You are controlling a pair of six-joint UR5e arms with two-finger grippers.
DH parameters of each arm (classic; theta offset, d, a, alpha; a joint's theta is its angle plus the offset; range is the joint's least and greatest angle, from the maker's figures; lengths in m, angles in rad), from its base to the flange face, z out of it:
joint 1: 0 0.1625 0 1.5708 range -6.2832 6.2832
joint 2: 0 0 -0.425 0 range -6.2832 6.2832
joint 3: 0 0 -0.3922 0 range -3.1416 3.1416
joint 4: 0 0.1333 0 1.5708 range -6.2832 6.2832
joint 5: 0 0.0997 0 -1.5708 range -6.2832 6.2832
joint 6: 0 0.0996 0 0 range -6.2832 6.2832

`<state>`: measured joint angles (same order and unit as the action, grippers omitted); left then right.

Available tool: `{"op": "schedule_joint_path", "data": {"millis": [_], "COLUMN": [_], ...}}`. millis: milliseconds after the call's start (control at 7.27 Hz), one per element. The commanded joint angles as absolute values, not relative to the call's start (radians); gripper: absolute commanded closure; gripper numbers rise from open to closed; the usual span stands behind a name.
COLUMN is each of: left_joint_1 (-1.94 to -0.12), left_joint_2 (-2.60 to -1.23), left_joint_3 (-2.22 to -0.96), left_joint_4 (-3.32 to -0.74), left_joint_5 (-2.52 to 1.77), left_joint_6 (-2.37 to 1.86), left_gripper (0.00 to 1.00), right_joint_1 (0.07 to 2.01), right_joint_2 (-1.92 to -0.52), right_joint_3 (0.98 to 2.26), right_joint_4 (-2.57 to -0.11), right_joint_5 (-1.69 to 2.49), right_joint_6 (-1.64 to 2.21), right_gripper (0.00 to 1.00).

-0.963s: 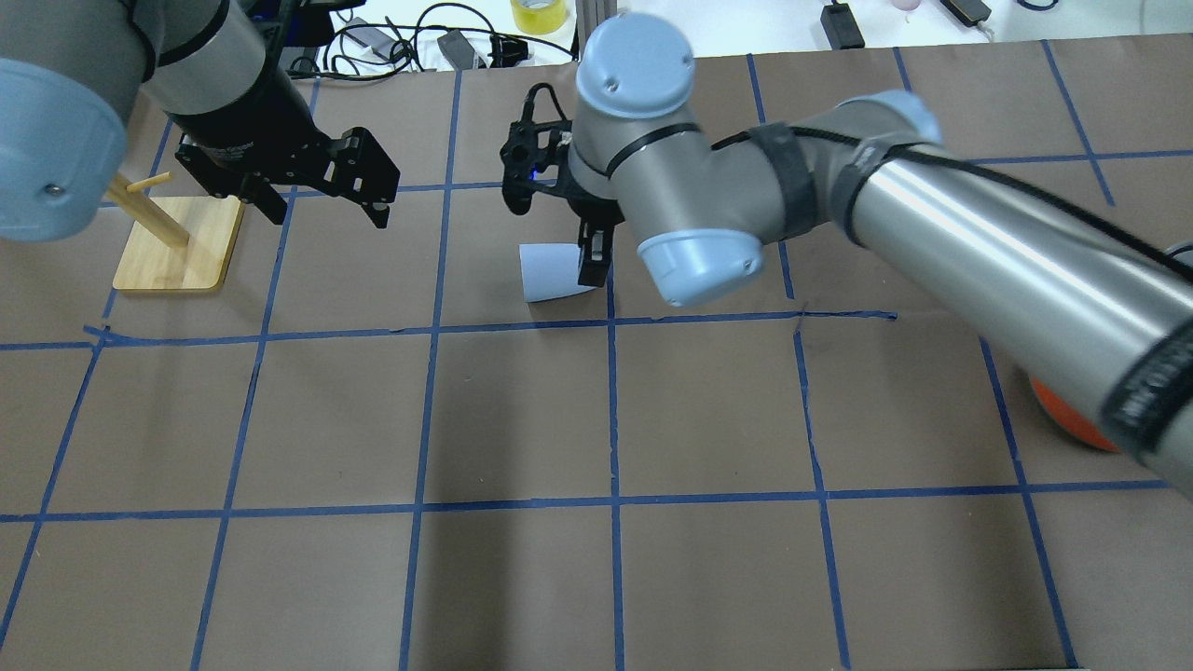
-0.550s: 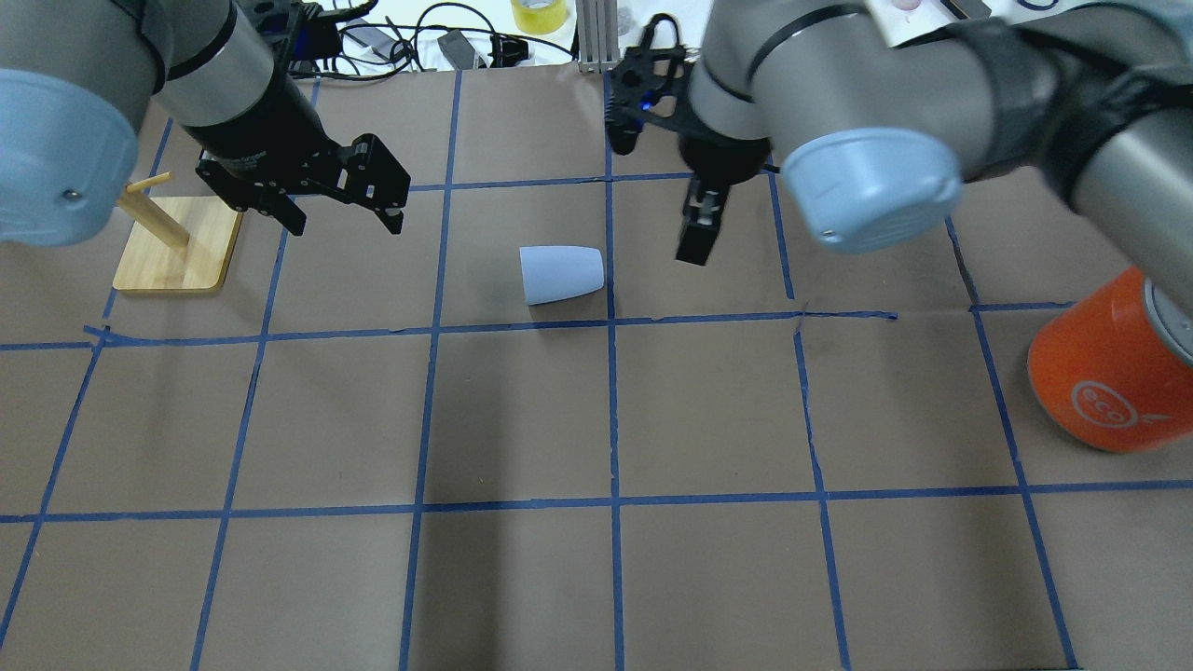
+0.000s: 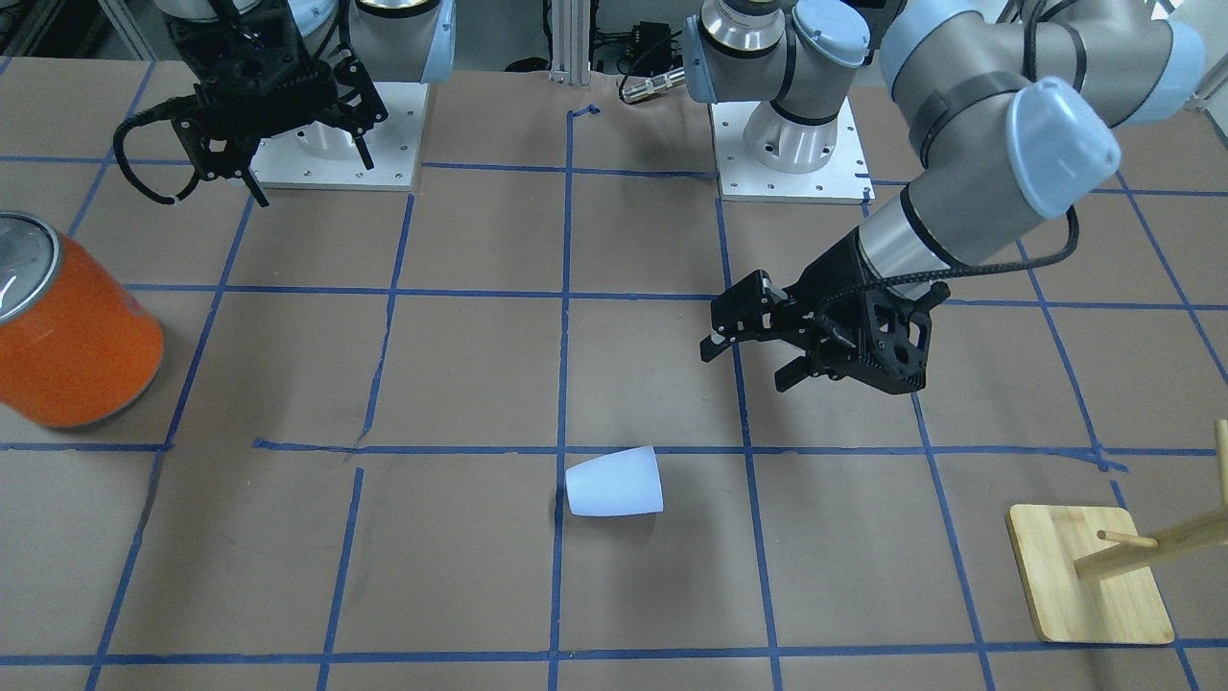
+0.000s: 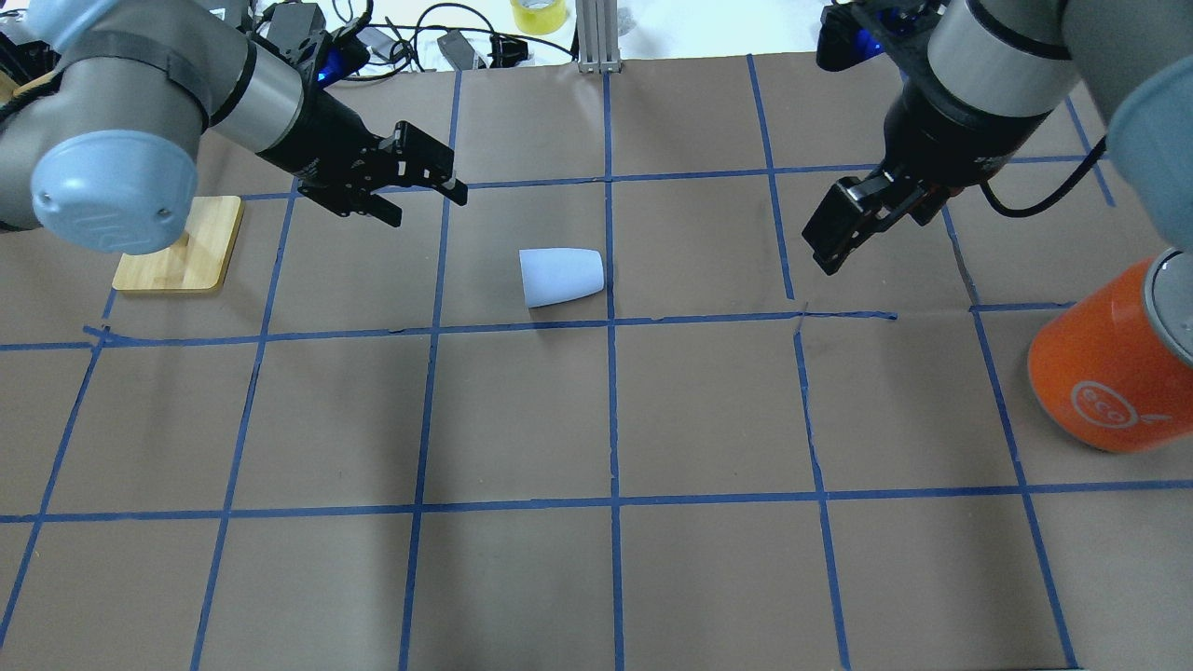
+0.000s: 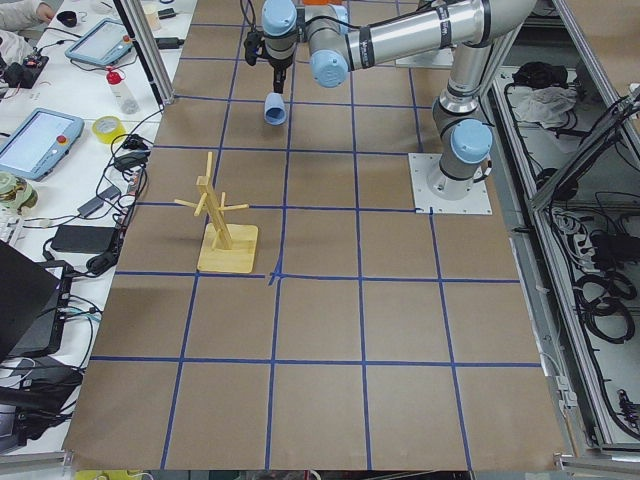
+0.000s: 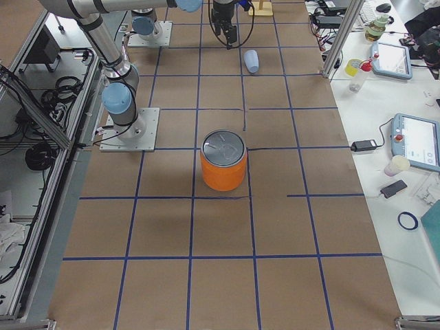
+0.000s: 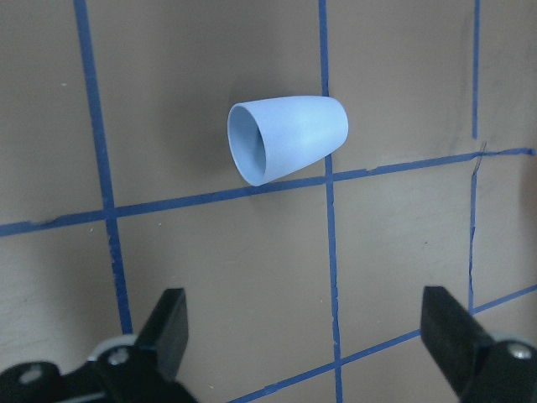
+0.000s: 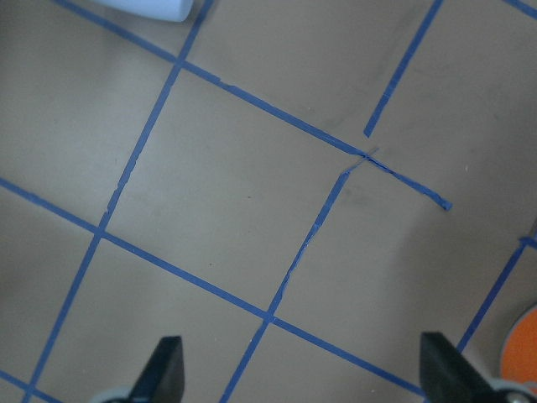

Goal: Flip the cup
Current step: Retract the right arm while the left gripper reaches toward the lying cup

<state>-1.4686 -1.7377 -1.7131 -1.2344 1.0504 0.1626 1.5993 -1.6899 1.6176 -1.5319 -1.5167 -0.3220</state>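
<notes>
The pale blue-white cup (image 4: 562, 276) lies on its side on the brown paper, its wide mouth toward my left arm's side. It also shows in the front view (image 3: 614, 483) and the left wrist view (image 7: 288, 138), where the open mouth faces the camera's left. My left gripper (image 4: 421, 199) is open and empty, above the table, left of the cup and a little beyond it; its fingers (image 7: 168, 319) stand wide apart. My right gripper (image 4: 829, 250) is open and empty, well to the right of the cup; the right wrist view shows only the cup's edge (image 8: 151, 7).
A large orange can (image 4: 1109, 363) with a silver lid stands at the right edge. A wooden peg rack on a bamboo base (image 4: 177, 244) stands at the far left, behind my left arm. Blue tape lines grid the paper. Cables and tape rolls lie beyond the table's far edge.
My right gripper has left the cup's side and moved up and away to the right, uncovering the orange can. My left gripper has moved right, toward the cup. The cup has not moved.
</notes>
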Motion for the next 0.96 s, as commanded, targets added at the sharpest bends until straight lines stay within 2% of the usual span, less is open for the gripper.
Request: {"op": "schedule_joint_path", "data": {"millis": [0,275,826], "left_joint_1": [-1.468,-1.466,-1.468], "left_joint_2": [-1.82,-1.902,-2.058], "left_joint_3": [-1.765,-1.787,-1.821], "left_joint_4": [-1.084,-0.979,-0.833], "left_joint_5": [1.019,0.91,0.793], "left_joint_6": [0.172,0.173,0.17], "left_gripper": [0.0,0.0,0.0], "right_joint_1": [1.6,1.6,1.608], "right_joint_2": [-1.674,-1.669,-1.669], "right_joint_3": [1.605,1.62,1.654], "right_joint_4": [-1.589,-1.719,-1.733], "right_joint_5": [-1.519,-1.532,-1.623], "right_joint_6": [0.062,0.144,0.185], "right_gripper": [0.0,0.0,0.0]}}
